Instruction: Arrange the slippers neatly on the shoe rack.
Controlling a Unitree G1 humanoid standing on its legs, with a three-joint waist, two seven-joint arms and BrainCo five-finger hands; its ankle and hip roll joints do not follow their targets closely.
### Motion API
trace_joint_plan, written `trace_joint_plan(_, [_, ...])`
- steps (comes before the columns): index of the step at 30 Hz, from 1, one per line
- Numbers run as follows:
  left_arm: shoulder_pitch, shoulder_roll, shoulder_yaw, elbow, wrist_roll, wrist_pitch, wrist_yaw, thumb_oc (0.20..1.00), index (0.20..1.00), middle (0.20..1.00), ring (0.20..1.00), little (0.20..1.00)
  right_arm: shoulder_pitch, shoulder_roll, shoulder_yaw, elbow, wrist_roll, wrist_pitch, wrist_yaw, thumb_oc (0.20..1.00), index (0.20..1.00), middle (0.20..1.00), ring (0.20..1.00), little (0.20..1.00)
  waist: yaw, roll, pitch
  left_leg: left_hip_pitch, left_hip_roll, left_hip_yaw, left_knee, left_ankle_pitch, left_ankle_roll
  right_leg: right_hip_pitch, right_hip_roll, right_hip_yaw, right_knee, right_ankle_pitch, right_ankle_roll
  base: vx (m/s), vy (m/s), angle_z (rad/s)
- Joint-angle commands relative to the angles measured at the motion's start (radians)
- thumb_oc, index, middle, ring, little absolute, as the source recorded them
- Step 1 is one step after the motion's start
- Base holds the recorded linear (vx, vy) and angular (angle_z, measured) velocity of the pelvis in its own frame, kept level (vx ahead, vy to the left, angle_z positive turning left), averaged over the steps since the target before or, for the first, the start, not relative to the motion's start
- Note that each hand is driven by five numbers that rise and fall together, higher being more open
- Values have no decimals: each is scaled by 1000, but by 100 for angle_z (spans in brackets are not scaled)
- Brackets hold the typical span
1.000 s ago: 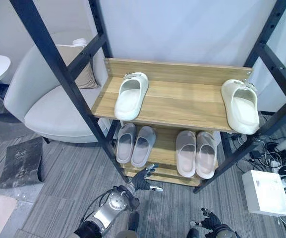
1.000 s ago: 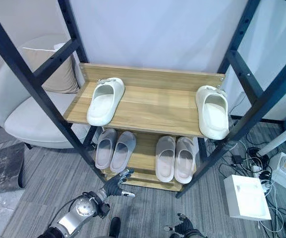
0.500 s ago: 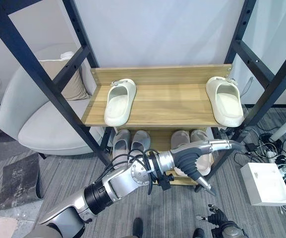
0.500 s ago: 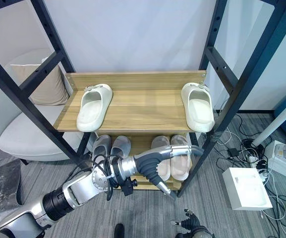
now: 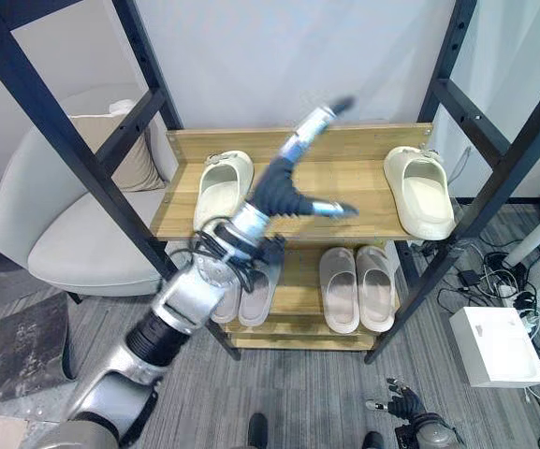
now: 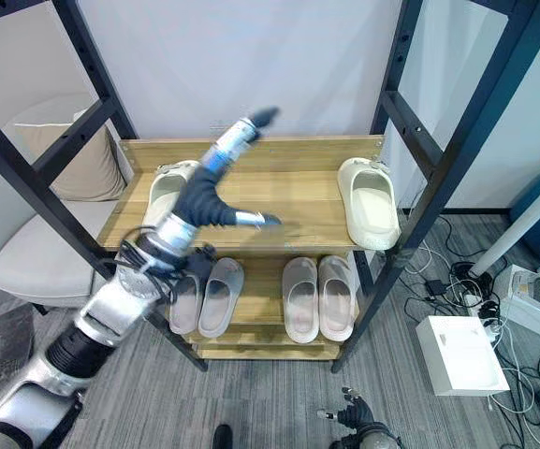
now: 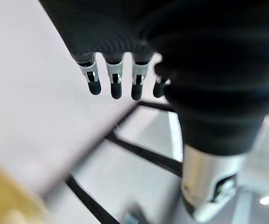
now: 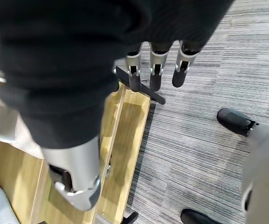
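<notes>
While the two cream slippers (image 5: 222,188) (image 5: 420,190) lie well apart at opposite ends of the top shelf (image 5: 344,178), your pairing is not done. Your left hand (image 5: 284,190) hovers between them, fingers spread, empty; your right hand (image 5: 402,406) hangs low, fingers relaxed.

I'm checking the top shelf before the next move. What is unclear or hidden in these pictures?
- Cream slipper on the left: its heel end is covered by the left wrist in the left eye view.
- Left grey pair on the lower shelf: partly behind the arm.
- Right hand: low by the floor, too small to judge there.
</notes>
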Motion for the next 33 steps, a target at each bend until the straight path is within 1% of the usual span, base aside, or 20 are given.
trace_joint_plan(1, [-112,44,66,78,114,3,111,1000,1000,1000,1000,1000,-12,2,0,-65,-3,-28,-4,1000,1000,1000,1000,1000,17,-29,19,74,-24,23,11,-118,3,1,16,-59,10,-23,24,17,1,-4])
trace_joint_plan(2, [-111,44,66,78,115,2,112,1000,1000,1000,1000,1000,-11,1,1,-66,-3,-27,-4,1000,1000,1000,1000,1000,17,-29,19,74,-24,23,11,-118,3,1,16,-59,10,-23,24,0,0,0])
trace_joint_plan(3, [-108,104,92,109,180,22,144,1000,1000,1000,1000,1000,0,-3,1,-83,-10,-26,0,1000,1000,1000,1000,1000,14,-28,18,76,-24,26,8,-119,3,-2,18,-52,10,-23,24,32,3,-1])
trace_joint_plan(4, [-102,140,112,152,235,51,181,1000,1000,1000,1000,1000,8,-2,4,-101,-14,-28,-1,1000,1000,1000,1000,1000,11,-25,20,77,-23,30,7,-119,3,-4,19,-47,9,-24,24,32,2,-7])
trace_joint_plan(5, [-102,140,112,153,237,50,184,1000,1000,1000,1000,1000,8,-2,5,-102,-14,-27,-1,1000,1000,1000,1000,1000,11,-26,20,77,-23,31,7,-119,3,-5,19,-46,10,-24,24,15,7,-17])
trace_joint_plan(6, [-99,160,121,171,274,68,202,1000,1000,1000,1000,1000,12,-6,1,-110,-9,-29,1,1000,1000,1000,1000,1000,9,-25,22,77,-21,31,6,-119,2,-6,19,-44,9,-24,24,21,3,-22])
trace_joint_plan(7, [-78,191,132,208,349,105,224,1000,1000,1000,1000,1000,21,-2,1,-134,-1,-33,1,1000,1000,1000,1000,1000,5,-25,25,78,-20,36,5,-120,1,-9,22,-39,9,-25,25,29,6,-16])
trace_joint_plan(11, [-63,234,132,279,471,172,242,1000,1000,1000,1000,1000,33,-4,1,-187,11,-42,3,1000,1000,1000,1000,1000,-3,-24,29,80,-18,46,3,-121,0,-17,26,-31,8,-25,25,23,6,-8])
trace_joint_plan(12, [-64,234,131,281,472,172,243,1000,1000,1000,1000,1000,34,-4,1,-188,11,-42,3,1000,1000,1000,1000,1000,-3,-24,29,79,-18,46,4,-121,0,-18,26,-31,8,-25,25,13,7,-4])
trace_joint_plan(15, [-53,254,121,377,553,240,263,1000,1000,1000,1000,1000,39,-4,23,-233,5,-48,4,1000,1000,1000,1000,1000,-13,-26,36,78,-16,55,3,-122,1,-30,29,-14,7,-23,25,29,13,-13])
trace_joint_plan(16, [-54,254,120,379,554,240,264,1000,1000,1000,1000,1000,40,-4,23,-234,5,-48,3,1000,1000,1000,1000,1000,-13,-26,36,77,-16,56,3,-122,1,-31,29,-13,8,-23,25,17,8,-24])
trace_joint_plan(17, [-50,266,114,426,584,270,266,1000,1000,1000,1000,1000,37,-5,29,-247,8,-51,2,1000,1000,1000,1000,1000,-17,-29,41,74,-16,60,3,-122,1,-38,31,-7,8,-22,25,9,9,-16])
trace_joint_plan(19, [-53,269,106,476,598,291,264,1000,1000,1000,1000,1000,39,-4,32,-254,5,-51,-1,1000,1000,1000,1000,1000,-21,-30,44,72,-16,62,3,-122,2,-44,31,-2,9,-22,24,12,13,-8])
trace_joint_plan(20, [-63,273,90,517,615,311,256,1000,1000,1000,1000,1000,43,-10,28,-266,10,-52,-3,1000,1000,1000,1000,1000,-27,-32,50,68,-15,65,2,-121,3,-51,32,1,9,-19,25,12,10,-9])
trace_joint_plan(23, [-86,276,69,551,633,326,252,1000,1000,1000,1000,1000,47,-11,30,-267,12,-52,-4,1000,1000,1000,1000,1000,-32,-34,55,64,-16,67,2,-120,4,-58,34,5,9,-18,26,7,6,-10])
trace_joint_plan(25, [-116,274,39,613,651,350,254,1000,1000,1000,1000,1000,46,-8,37,-265,12,-52,-12,1000,1000,1000,1000,1000,-41,-34,63,59,-16,72,2,-120,5,-68,35,12,9,-15,26,-6,11,-8])
trace_joint_plan(30, [-168,251,12,701,627,376,257,1000,1000,1000,1000,1000,45,-7,33,-283,26,-54,-23,1000,1000,1000,1000,1000,-50,-38,75,50,-16,78,3,-119,7,-84,34,24,9,-11,26,0,0,0])
trace_joint_plan(32, [-224,241,-9,751,611,397,258,1000,1000,1000,1000,1000,43,-8,31,-292,35,-55,-33,1000,1000,1000,1000,1000,-61,-37,86,41,-17,85,3,-118,8,-99,34,32,9,-5,27,0,0,0])
trace_joint_plan(33, [-228,241,-12,754,610,397,260,1000,1000,1000,1000,1000,42,-7,30,-292,35,-55,-33,1000,1000,1000,1000,1000,-60,-38,86,40,-17,85,4,-118,9,-100,34,32,10,-5,28,0,0,0])
